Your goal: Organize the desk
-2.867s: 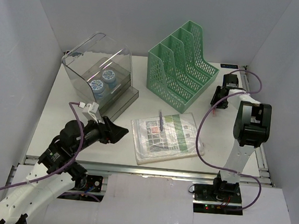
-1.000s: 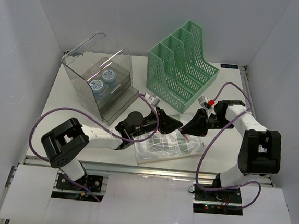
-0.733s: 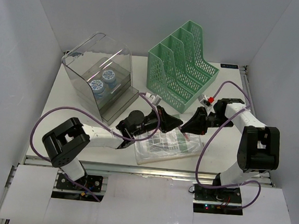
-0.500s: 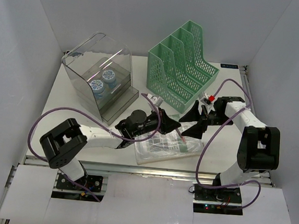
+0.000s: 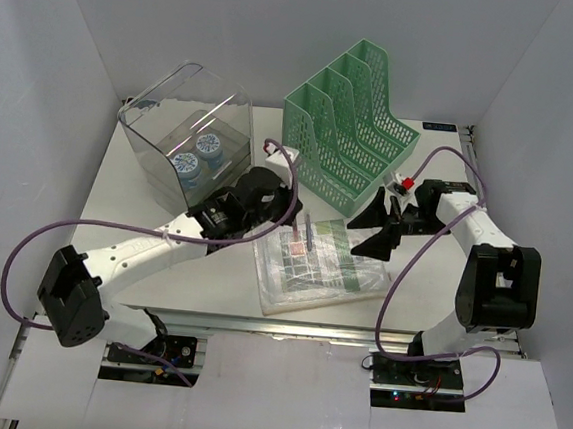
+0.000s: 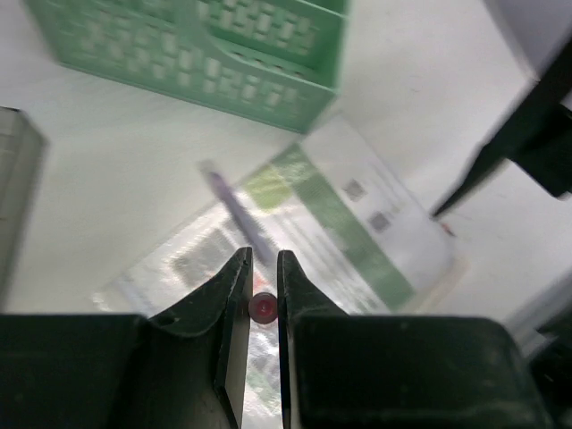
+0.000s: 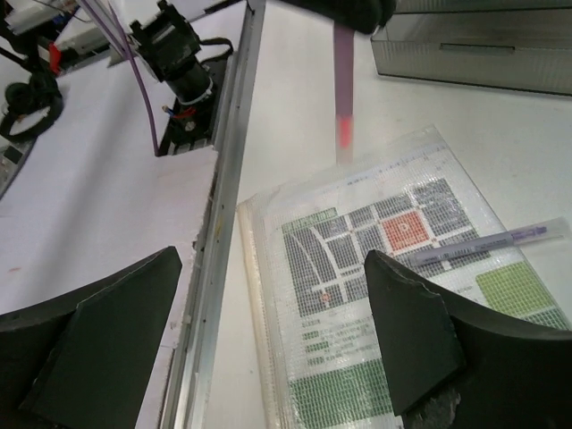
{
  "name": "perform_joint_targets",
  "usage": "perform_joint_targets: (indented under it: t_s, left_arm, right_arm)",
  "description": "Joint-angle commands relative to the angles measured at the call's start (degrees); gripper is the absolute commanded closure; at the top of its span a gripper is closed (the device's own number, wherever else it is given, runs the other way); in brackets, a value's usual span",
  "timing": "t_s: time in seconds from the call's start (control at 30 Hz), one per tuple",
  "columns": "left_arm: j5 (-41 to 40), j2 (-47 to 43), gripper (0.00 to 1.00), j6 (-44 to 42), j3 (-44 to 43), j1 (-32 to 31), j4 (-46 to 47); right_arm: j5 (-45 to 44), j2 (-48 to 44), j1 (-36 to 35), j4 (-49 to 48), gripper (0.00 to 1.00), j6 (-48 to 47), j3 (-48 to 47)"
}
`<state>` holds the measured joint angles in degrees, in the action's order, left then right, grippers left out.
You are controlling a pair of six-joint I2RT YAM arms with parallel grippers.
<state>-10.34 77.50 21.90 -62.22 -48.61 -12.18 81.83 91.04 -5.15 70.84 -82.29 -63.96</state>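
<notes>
On the white desk [image 5: 101,208] lies a clear mesh pouch [image 5: 322,263] holding a printed sheet. A purple pen [image 5: 308,231] rests on the pouch [image 7: 393,304] and shows again as a purple pen [image 7: 487,243] in the right wrist view. My left gripper [image 5: 284,217] hangs over the pouch's far left corner, shut on a pink pen [image 7: 343,80] with a red tip. That pen's red end [image 6: 262,307] hangs below its jaws. My right gripper [image 5: 367,234] is open at the pouch's right edge with nothing between its fingers.
A green mesh file rack [image 5: 350,125] stands at the back centre. A clear box [image 5: 187,146] with two blue-capped bottles is at the back left. The metal rail [image 7: 219,223] runs along the desk's front edge.
The right gripper moved left and up, then opened. The left gripper closed on the pink pen and pulled back left and up with it, away from the right gripper.
</notes>
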Motion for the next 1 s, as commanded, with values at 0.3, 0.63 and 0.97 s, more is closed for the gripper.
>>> perform_joint_targets:
  t_s: [0.3,0.63,0.97]
  left_arm:
    - [-18.36,17.29,1.0,-15.36,-21.45,12.2,-37.11]
    - [-24.89,29.05,1.0,-20.66,-34.09,12.79,-40.81]
    - [-26.14,32.7,1.0,-24.1,-31.94,14.74,-38.12]
  right_arm:
    - [-37.1,-27.55,-6.45,-63.82,0.1,60.03,15.28]
    - [-35.51,-29.12,-6.63,-67.9,0.1,63.09,20.15]
    - [-36.18,-30.52,-6.63,-68.44,0.1,61.39,21.58]
